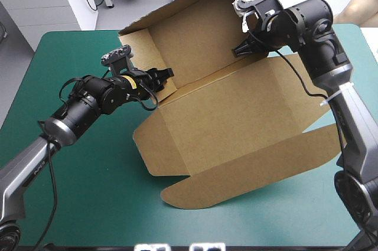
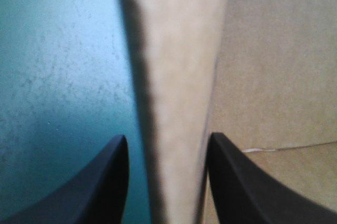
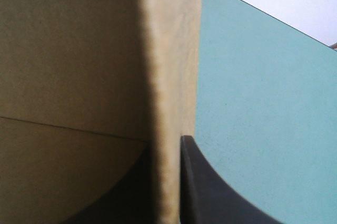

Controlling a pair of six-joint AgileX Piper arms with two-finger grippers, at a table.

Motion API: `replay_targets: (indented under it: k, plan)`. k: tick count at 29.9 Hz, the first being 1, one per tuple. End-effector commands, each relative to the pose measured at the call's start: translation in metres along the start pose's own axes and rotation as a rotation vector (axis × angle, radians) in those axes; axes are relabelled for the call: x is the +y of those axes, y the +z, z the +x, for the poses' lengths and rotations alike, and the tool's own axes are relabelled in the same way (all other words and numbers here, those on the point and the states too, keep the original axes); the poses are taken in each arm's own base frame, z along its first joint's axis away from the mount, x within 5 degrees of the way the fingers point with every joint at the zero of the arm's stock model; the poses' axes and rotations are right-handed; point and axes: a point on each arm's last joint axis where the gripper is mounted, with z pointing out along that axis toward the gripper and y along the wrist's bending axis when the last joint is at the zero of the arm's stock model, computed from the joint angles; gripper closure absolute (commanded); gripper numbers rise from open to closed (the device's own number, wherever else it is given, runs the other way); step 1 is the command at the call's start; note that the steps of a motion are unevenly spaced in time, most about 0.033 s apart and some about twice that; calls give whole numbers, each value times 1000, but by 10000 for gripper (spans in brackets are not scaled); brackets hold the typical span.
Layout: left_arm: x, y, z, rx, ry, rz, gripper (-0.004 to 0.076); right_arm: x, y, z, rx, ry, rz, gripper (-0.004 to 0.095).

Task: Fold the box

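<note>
The brown box (image 1: pixel 236 115) lies open across the table's middle, its back wall raised and its long lid flap flat toward the front. My left gripper (image 1: pixel 167 75) is at the upright left side flap. In the left wrist view the flap (image 2: pixel 179 76) runs edge-on between the black fingers (image 2: pixel 105 182), and that gripper (image 2: pixel 168 137) is still closing on the box. My right gripper (image 1: pixel 243 49) is shut on the box at the raised wall's right end. The right wrist view shows that board (image 3: pixel 174 50) pinched against one finger (image 3: pixel 210 192); the other finger is mostly behind it.
The teal-green cover (image 1: pixel 71 192) shows to the left of the box and along the front. The lid flap (image 1: pixel 260 174) reaches toward the table's right edge, close to my right arm's lower link (image 1: pixel 360 144).
</note>
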Motion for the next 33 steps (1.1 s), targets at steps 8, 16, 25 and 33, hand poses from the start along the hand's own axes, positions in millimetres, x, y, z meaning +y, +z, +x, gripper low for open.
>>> replay_targets:
  k: [8, 16, 25, 33]
  plan:
    - [-8, -25, -18, -125, 121, 38, 732, -10, -36, -3, -83, 89, 29, 922]
    - [-13, -17, -52, 34, 268, -134, 732, -29, 15, 23, 93, 232, -16, 922]
    - [-7, 48, -70, 348, 269, -149, 732, -22, 87, 58, 318, 293, -140, 922]
    - [10, 102, -49, 535, 233, -202, 732, -16, 135, 73, 440, 341, -153, 922]
